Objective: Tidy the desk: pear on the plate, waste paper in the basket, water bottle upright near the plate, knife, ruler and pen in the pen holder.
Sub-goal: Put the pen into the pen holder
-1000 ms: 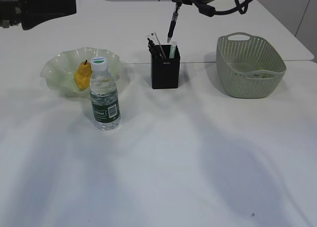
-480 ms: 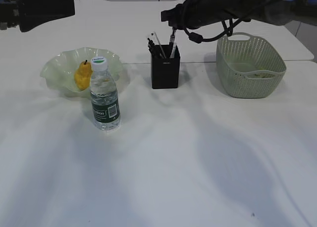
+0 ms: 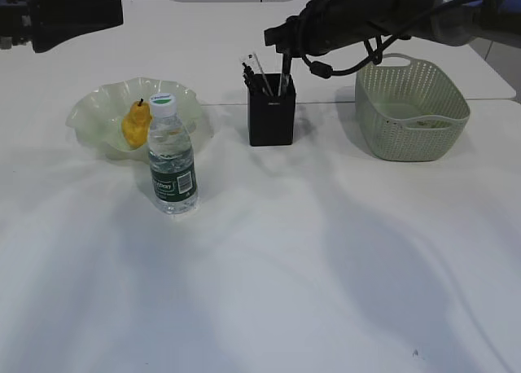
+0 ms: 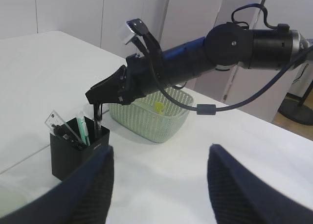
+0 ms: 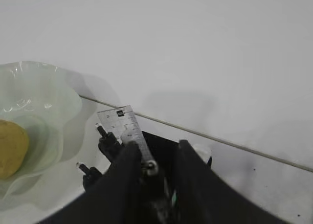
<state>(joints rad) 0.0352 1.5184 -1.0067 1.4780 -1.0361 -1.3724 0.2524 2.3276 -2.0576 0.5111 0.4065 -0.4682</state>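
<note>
The pear [image 3: 135, 125] lies in the pale-green plate [image 3: 98, 104]. In front of it the water bottle [image 3: 172, 161] stands upright. The black pen holder [image 3: 272, 116] holds the clear ruler [image 5: 124, 126], dark pens and a green-and-white handle [image 4: 82, 128]. My right gripper [image 3: 281, 41] hovers just over the holder. Its jaws stand slightly open around the top of a black pen [image 5: 150, 166], whose lower end is inside the holder. Yellow waste paper [image 4: 158, 106] lies in the sage-green basket [image 3: 411, 108]. My left gripper [image 4: 160, 150] hangs open and empty, high at the back left.
The left arm [image 3: 65, 15] stays above the table's far left corner, away from everything. A seam [image 3: 220, 104] crosses the white tabletop behind the plate and holder. The basket stands right of the holder, under the right arm's cables.
The right arm came down and carried the black pen into the pen holder. Its jaws have parted a little around the pen. The left arm has not moved.
</note>
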